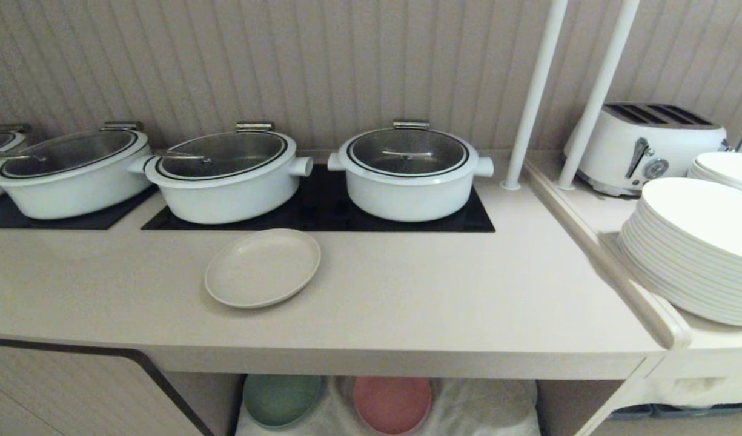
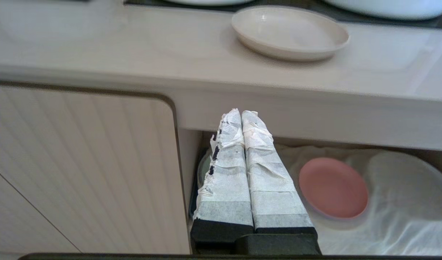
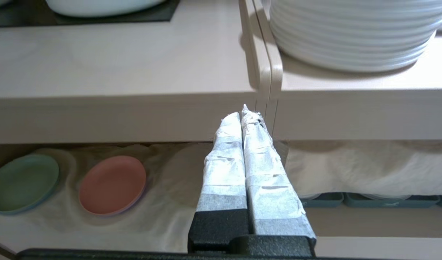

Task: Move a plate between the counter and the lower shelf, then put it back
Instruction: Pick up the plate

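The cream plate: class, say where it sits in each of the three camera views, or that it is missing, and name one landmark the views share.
Head view: the cream plate lies left of centre on the counter, before the middle pot.
Left wrist view: it sits near the top, right of centre, beyond the shut left gripper.
Right wrist view: not in it.
Shared landmark: the pink plate on the lower shelf.

We see the cream plate (image 1: 262, 267) lying flat on the counter (image 1: 407, 303), just in front of the middle pot (image 1: 225, 172). Neither gripper shows here, so nothing sits near one. Below, a green plate (image 1: 281, 399) and pink plate (image 1: 392, 404) rest on the lower shelf's white cloth (image 1: 486, 406).
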Motion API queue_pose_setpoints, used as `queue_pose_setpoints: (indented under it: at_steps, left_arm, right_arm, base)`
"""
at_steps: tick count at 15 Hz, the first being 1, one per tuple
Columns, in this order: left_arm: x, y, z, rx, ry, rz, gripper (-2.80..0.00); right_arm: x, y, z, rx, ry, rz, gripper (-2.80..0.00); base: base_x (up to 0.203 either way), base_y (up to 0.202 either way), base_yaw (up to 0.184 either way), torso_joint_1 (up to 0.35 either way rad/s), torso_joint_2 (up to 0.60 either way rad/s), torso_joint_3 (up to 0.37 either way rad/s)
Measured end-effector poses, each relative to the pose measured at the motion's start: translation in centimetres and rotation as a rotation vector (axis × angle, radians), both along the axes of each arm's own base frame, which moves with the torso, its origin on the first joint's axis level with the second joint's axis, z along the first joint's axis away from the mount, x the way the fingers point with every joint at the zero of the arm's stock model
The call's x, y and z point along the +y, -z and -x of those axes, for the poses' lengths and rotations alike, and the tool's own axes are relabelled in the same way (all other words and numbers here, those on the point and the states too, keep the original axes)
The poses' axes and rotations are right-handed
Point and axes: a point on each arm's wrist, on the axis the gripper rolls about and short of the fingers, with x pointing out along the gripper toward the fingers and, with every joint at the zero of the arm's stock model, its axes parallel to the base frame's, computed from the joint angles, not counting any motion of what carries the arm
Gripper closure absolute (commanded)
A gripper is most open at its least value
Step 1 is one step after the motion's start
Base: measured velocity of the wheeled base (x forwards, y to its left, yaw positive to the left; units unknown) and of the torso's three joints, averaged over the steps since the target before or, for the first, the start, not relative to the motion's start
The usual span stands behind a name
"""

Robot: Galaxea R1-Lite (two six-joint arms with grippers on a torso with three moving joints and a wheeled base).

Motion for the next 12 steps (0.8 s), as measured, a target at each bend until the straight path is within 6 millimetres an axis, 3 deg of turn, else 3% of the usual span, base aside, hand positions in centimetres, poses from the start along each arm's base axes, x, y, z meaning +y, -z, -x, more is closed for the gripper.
queue_pose_setpoints:
  at_steps: [4,12]
  left_arm:
    - [0.00,-0.01,0.00,-0.001,0.000,0.000,0.00]
    - [0.00,0.00,0.00,0.000,0.000,0.000,0.00]
  right_arm:
    - [0.00,-0.01,0.00,-0.001,0.000,-0.001,0.00]
    - [0.00,0.00,0.00,0.000,0.001,0.002,0.00]
  base:
    - [0.000,0.000,0.000,0.153,-0.31,-0.163]
    - [0.000,0.000,0.000,0.002,0.00,-0.002]
